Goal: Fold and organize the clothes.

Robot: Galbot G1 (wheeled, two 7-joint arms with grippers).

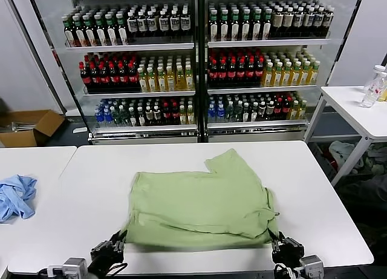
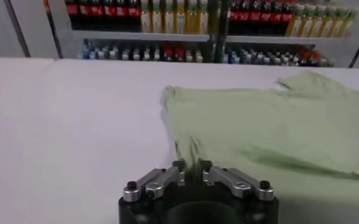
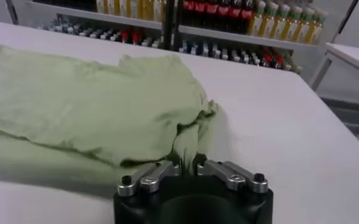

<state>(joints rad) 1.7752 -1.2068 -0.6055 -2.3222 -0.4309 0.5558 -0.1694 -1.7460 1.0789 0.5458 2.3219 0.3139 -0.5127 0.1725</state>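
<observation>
The clothes are one light green shirt, folded over into a rough rectangle on the white table, with one sleeve pointing toward the far side. My left gripper is at the shirt's near left corner. In the left wrist view the shirt runs into my left gripper, whose jaws stand a little apart with the fabric edge between them. My right gripper is at the near right corner. In the right wrist view my right gripper is likewise slightly parted around a bunched fold of the shirt.
A crumpled light blue cloth lies on the adjoining table at the left. Glass-door coolers full of bottles stand behind the table. A small white side table with a bottle stands at the right, and a cardboard box sits on the floor at the left.
</observation>
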